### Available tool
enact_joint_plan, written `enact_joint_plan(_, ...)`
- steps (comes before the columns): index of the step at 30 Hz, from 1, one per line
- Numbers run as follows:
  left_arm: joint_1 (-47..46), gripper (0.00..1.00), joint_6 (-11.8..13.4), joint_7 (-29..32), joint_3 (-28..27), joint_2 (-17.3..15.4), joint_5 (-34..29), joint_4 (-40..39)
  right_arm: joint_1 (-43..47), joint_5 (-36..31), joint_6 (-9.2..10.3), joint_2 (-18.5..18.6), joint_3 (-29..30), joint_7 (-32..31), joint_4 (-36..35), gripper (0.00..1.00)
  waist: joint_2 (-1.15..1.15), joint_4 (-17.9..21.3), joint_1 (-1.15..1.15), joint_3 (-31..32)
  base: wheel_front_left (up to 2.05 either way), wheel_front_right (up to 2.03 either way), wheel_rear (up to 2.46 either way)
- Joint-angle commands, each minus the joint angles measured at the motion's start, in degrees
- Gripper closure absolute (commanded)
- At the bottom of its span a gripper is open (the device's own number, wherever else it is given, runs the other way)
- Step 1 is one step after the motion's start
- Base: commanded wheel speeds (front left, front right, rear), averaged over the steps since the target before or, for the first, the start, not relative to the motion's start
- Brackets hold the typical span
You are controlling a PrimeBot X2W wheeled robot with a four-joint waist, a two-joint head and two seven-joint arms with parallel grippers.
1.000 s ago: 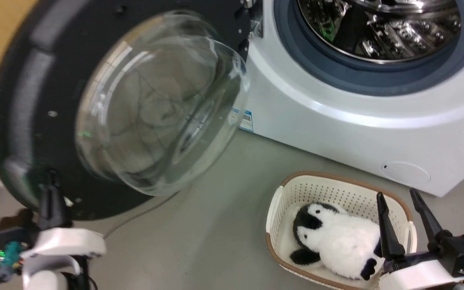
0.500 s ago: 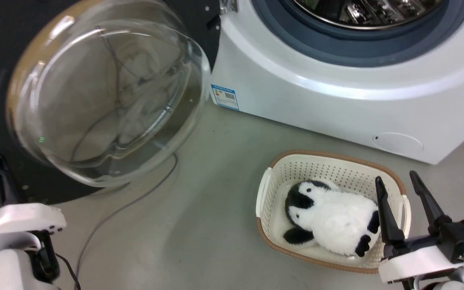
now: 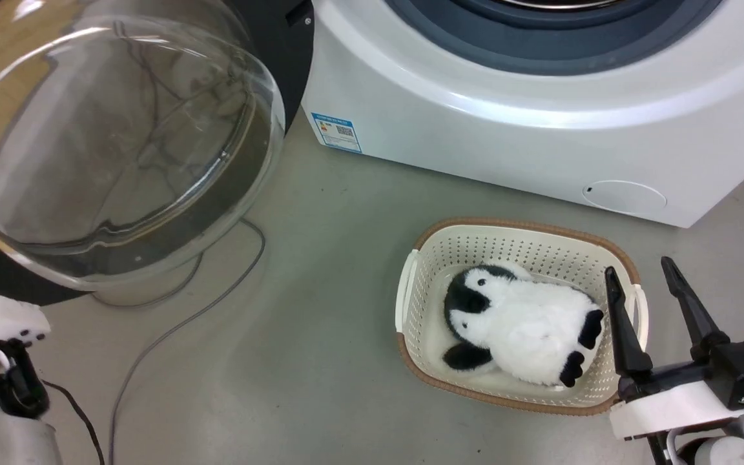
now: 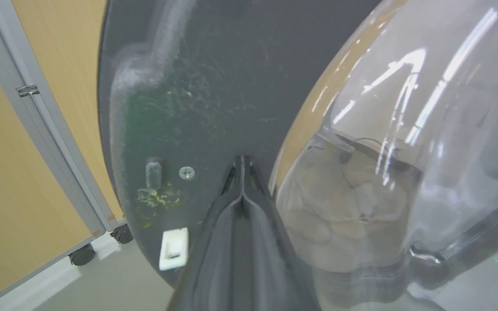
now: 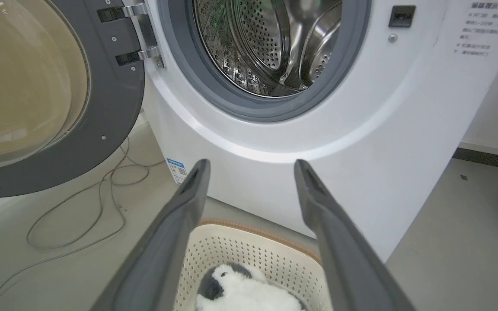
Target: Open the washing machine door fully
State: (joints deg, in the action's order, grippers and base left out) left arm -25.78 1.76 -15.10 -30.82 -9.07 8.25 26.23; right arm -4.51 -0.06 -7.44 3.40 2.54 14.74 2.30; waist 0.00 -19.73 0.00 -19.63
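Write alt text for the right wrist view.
The washing machine door stands swung open at the view's left, beside the washing machine, baring its steel drum. The right gripper, open and empty, points at the machine above a cream basket holding a penguin plush toy.

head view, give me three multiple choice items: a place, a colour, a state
1. Where does the plush penguin lie? A in the drum B in the basket C on the bare floor
2. What colour is the basket's rim? A blue B brown C black
3. How is the right tool? A shut B shut on the penguin C open
Key: 1 B, perforated white walls surround it; 2 B, a brown band tops it; 3 C, its fingers stand apart, gripping nothing.
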Motion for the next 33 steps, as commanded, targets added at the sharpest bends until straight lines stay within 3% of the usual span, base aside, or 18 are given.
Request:
enact_joint_plan(1, -1.23, 1.00, -0.28, 0.10, -0.58, -0.60, -0.30, 0.53, -1.13, -0.46, -0.05, 0.37, 0.03, 0.26, -0.38, 0.00, 0.00, 0.13, 0.00, -0.13, 0.00, 0.00, 0.00)
enact_joint_plan(13, -3.61, 1.00, -2.15, 0.10, -3.77, -2.20, -1.90, 4.13, -1.31, -0.68, -0.05, 0.27, 0.30, 0.26, -0.07, 0.00, 0.00, 0.67, 0.00, 0.27, 0.00, 0.00, 0.00)
enact_joint_plan(23, 2.04, 1.00, -3.87, 0.10, -3.87, 0.81, -5.27, -3.77, 0.40, 0.21, -0.05, -0.40, 1.60, 0.26, -0.66, 0.00, 0.00, 1.22, 0.00, 6.41, 0.00, 0.00, 0.00)
enact_joint_plan(33, 9.71, 1.00, -6.28, 0.10, 3.11, 4.31, -8.70, -15.24, 3.02, 2.77, -0.05, -0.51, 3.03, 0.26, -1.74, 0.00, 0.00, 2.20, 0.00, 12.33, 0.00, 0.00, 0.00)
